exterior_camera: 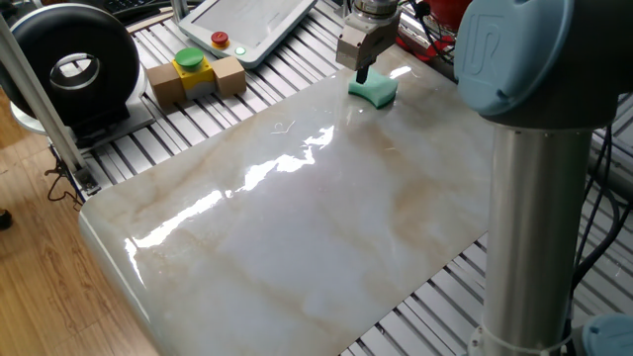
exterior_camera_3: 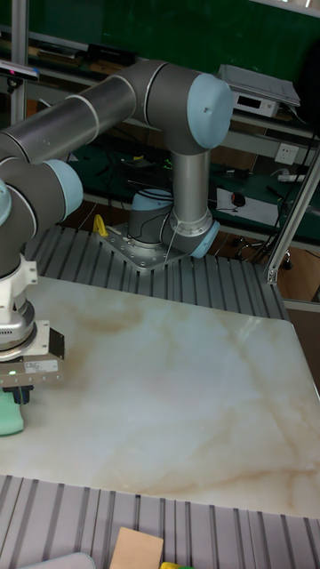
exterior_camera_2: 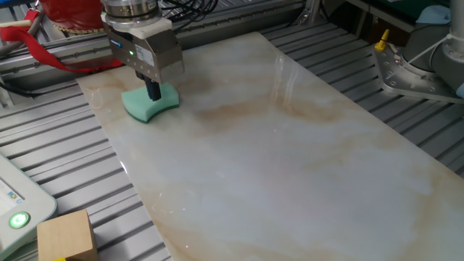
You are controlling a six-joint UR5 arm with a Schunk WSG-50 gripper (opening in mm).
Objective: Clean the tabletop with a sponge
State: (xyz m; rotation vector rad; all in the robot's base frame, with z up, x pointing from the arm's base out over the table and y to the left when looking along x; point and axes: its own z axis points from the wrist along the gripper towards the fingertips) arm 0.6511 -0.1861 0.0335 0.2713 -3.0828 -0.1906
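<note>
floor: light wood planks point(exterior_camera: 40, 297) | bench: grey slatted aluminium frame point(exterior_camera_2: 65, 159) | backdrop: dark green wall point(exterior_camera_3: 222, 36)

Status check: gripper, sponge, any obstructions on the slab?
Gripper at sponge, grip unclear. Sponge at tabletop corner. Nothing blocking the marble.

A small teal-green soft foam sponge point(exterior_camera: 374, 90) point(exterior_camera_2: 149, 102) point(exterior_camera_3: 9, 413) lies flat near the far corner of the large glossy white-grey marble-patterned tabletop point(exterior_camera: 297, 218) point(exterior_camera_2: 290, 159) point(exterior_camera_3: 169, 391).
</note>
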